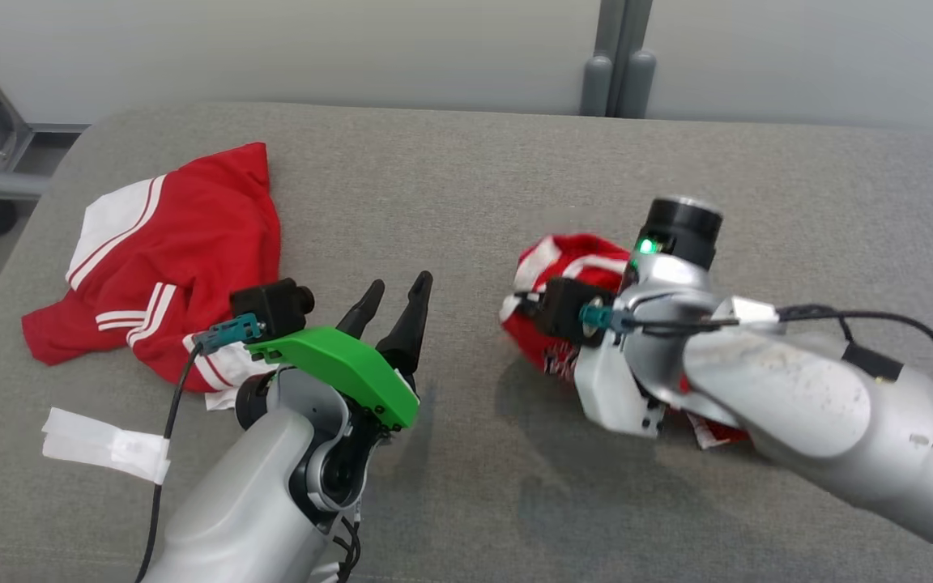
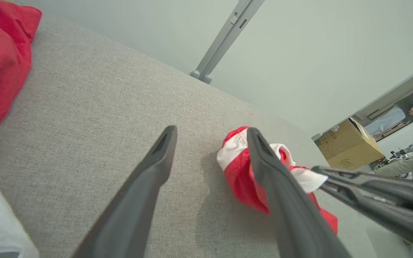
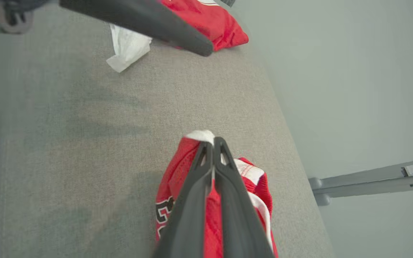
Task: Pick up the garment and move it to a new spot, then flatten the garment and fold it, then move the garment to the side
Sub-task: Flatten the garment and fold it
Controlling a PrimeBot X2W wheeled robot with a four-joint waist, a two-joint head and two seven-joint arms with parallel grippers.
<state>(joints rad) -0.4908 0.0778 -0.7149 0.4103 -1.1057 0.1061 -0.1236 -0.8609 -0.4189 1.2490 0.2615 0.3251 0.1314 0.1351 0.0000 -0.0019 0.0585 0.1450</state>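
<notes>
A crumpled red and white garment [image 1: 572,251] lies bunched on the grey padded table [image 1: 466,162], right of centre. My right gripper [image 3: 210,141] is shut on it, pinching a white-edged fold at the fingertips, with red cloth [image 3: 177,179] hanging beneath. In the head view the right wrist covers those fingers and part of the cloth. My left gripper [image 1: 398,285] hovers open to the left of the bundle, nothing between its fingers. The left wrist view has the bundle [image 2: 240,172] just beyond the open left gripper [image 2: 210,130], partly behind one finger.
A second red garment with white stripes [image 1: 183,243] lies spread at the table's left, beside the left arm. A strip of white tape is stuck to the left arm's camera cable. A grey post [image 1: 616,57] stands behind the table. A cardboard box [image 2: 348,145] sits beyond it.
</notes>
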